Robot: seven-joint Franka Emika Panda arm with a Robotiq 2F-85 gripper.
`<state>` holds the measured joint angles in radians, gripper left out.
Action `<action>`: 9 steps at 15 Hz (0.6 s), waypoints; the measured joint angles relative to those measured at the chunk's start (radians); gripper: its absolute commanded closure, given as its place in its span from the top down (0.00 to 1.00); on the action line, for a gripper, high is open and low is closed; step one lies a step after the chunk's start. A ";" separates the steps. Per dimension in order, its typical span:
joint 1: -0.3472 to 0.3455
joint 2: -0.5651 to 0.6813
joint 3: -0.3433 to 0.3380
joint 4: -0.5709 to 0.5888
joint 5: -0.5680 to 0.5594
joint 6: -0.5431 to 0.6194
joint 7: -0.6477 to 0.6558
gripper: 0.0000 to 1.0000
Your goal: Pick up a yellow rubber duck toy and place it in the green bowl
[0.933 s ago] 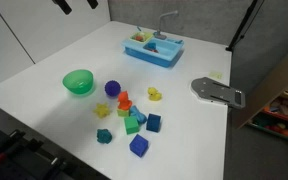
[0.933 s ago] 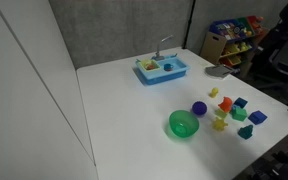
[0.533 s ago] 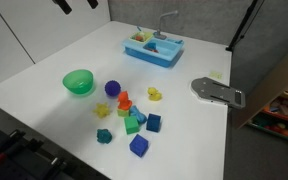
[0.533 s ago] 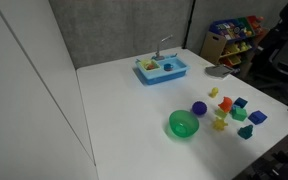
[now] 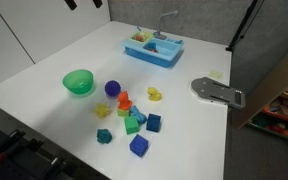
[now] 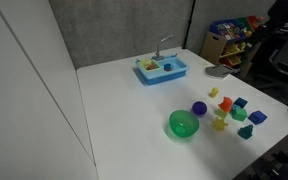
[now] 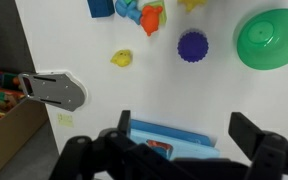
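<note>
The yellow rubber duck toy [image 5: 155, 94] lies on the white table, to the right of a purple ball [image 5: 112, 88]. It also shows in the wrist view [image 7: 122, 59] and the other exterior view [image 6: 213, 92]. The green bowl [image 5: 78, 82] stands empty, left of the ball, and shows in the other exterior view [image 6: 183, 124] and at the wrist view's top right [image 7: 274, 38]. My gripper [image 7: 184, 130] is open and empty, high above the table over the toys. Only its tips show at the top edge of an exterior view [image 5: 82, 4].
A blue rectangular tray [image 5: 153, 48] with a small faucet stands at the back. Several coloured toy blocks [image 5: 134, 122] lie in a cluster near the duck. A grey metal plate [image 5: 217, 91] lies at the table's right edge. Toy shelves [image 6: 229, 35] stand beyond the table.
My gripper's tips have shifted slightly to the right along the top edge of an exterior view. The duck, bowl and blocks have not moved.
</note>
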<state>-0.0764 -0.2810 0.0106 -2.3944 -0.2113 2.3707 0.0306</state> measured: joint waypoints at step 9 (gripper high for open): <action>0.006 0.273 -0.068 0.217 0.207 0.000 -0.079 1.00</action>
<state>-0.0705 -0.0080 -0.0575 -2.1771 -0.0045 2.3710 -0.0489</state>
